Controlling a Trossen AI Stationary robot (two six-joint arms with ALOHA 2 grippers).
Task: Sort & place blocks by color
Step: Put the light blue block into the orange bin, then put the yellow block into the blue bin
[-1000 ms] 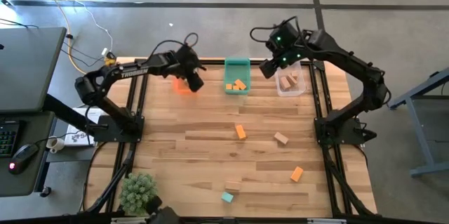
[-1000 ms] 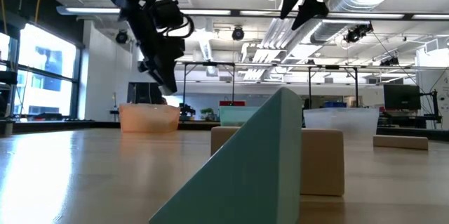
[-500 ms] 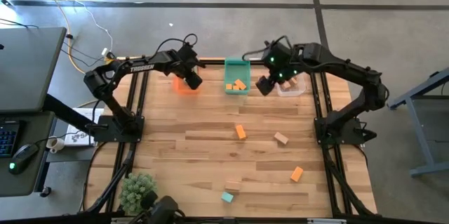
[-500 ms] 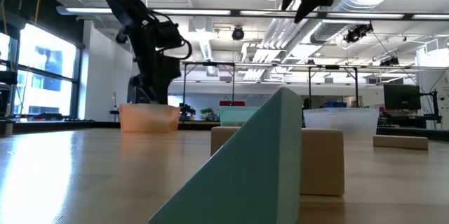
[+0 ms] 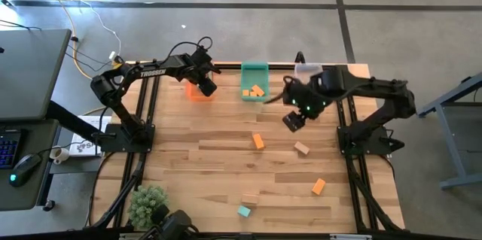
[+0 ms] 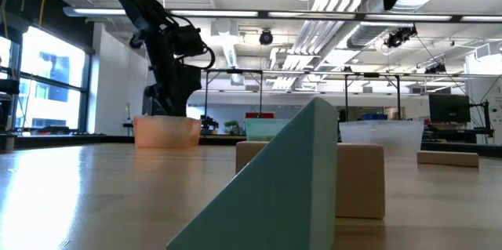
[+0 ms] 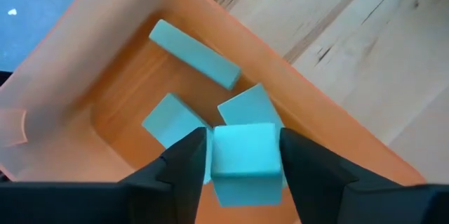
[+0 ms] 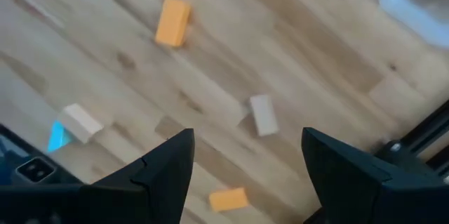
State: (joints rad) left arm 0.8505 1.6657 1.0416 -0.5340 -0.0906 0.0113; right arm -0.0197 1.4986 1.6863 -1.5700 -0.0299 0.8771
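**Desk:** What is the left gripper doing?

**Me:** I'm holding the left gripper [image 7: 242, 164] over the orange bin [image 7: 84, 62], and its fingers [image 7: 186, 164] are clamping a teal cube [image 7: 245, 157]. Under it, three more teal blocks [image 7: 193, 52] are lying inside that bin. From above, I'm seeing the left gripper [image 5: 205, 82] sitting over the orange bin [image 5: 197, 93] at the far edge of the table [image 5: 211, 165].

**Desk:** And the right one?

**Me:** I'm hanging the right gripper [image 5: 292, 122] above the middle of the table, fingers [image 8: 165, 164] spread wide and carrying nothing. Below it, I'm looking at an orange block [image 8: 172, 21], a plain wood block [image 8: 262, 115], a second orange block [image 8: 226, 199] and another wood block [image 8: 81, 122] with a teal one [image 8: 56, 137] just beside it.

**Desk:** Where are those lying overall?

**Me:** I'm seeing one orange block [image 5: 258, 141] near the table's centre, the wood block [image 5: 302, 148] to its right, and the other orange block [image 5: 318, 187] nearer the front. The wood block [image 5: 250, 199] and teal block [image 5: 243, 211] are lying close together by the front edge. The teal bin [image 5: 254, 82] is holding orange blocks [image 5: 257, 90]. The clear bin [image 5: 310, 69] is mostly hidden behind the right arm.
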